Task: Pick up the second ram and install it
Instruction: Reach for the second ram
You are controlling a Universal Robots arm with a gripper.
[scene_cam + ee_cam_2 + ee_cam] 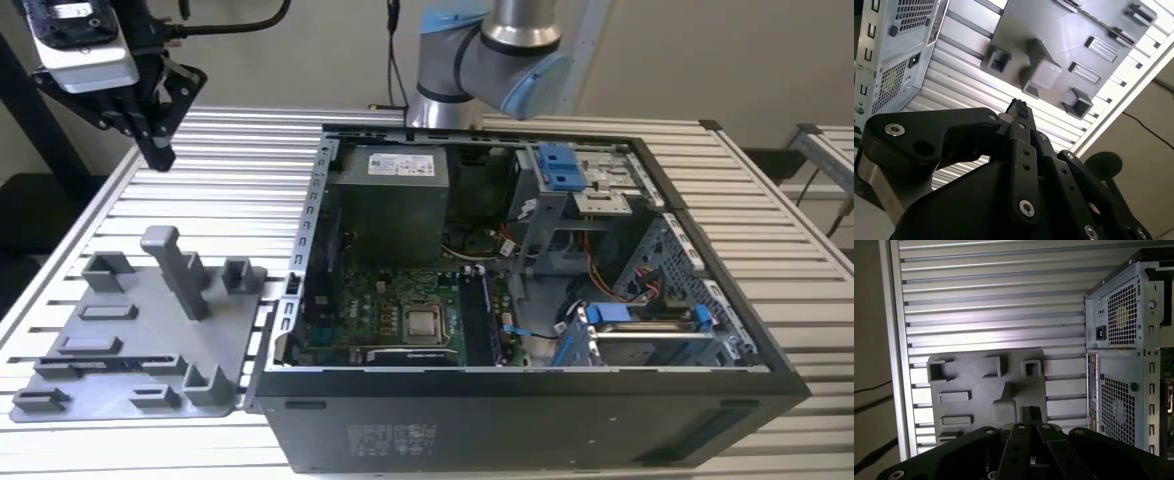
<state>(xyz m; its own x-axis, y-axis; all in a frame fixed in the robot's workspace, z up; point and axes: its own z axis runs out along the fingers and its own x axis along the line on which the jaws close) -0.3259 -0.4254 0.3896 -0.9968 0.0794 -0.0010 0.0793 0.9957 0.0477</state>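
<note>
**Exterior view, read from its left to its right.** The end effector (160,155) hangs above the ribbed metal worktop (240,150), fingers pointing down. In both wrist views its fingertips (1030,413) (1018,107) are pressed together with nothing between them. It is well apart from every part below.

**Fixture plate.** Just beside the computer case, on its left in the exterior view, lies the grey fixture plate (160,335). It carries a tall upright post (180,270) and several low block-shaped holders. Both wrist views look down on the same plate (979,390) (1064,30).

**Task object.** A long, thin dark strip, taken to be the second ram (107,359), sits in the holders near the plate's front edge. It appears to stand on its long edge. Its long axis runs across the exterior view, roughly parallel to that front edge, and rises slightly toward the case. The two ends cannot be told apart. It is not held.

**Computer case.** The computer case (534,420) lies on its side with the panel off.
- A grey power supply (387,200) sits at the rear.
- The green motherboard (360,300) is in front of the power supply. On the board are the square processor socket (424,323) and, just to its right, the long black memory slots (481,320).
- Further right are metal drive bays with blue latches (561,168) and loose cables.

The case's perforated rear wall shows in both wrist views (1119,340) (889,50).

**Arm.** The robot arm (501,50) rises behind the case.
</note>
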